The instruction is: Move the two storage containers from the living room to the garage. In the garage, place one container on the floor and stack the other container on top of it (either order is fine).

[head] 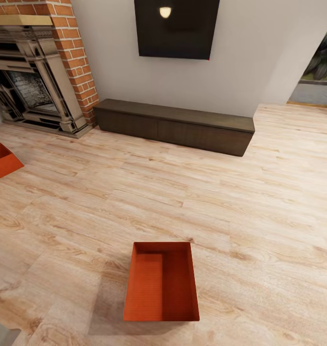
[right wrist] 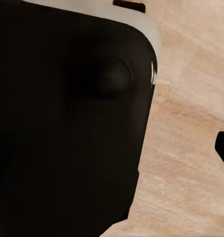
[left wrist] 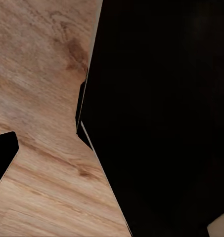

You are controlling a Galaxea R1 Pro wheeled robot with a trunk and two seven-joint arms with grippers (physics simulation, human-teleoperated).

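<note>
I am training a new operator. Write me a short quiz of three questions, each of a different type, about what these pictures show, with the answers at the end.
1. True or false: the near storage container holds several items.
2. Multiple choice: the second storage container lies nearest to
A. the fireplace
B. the doorway at the far right
C. the low dark cabinet
3. Short answer: what kind of floor do both containers stand on?

Key
1. False: it shows only its bare inside.
2. A
3. Light wood planks.
</note>
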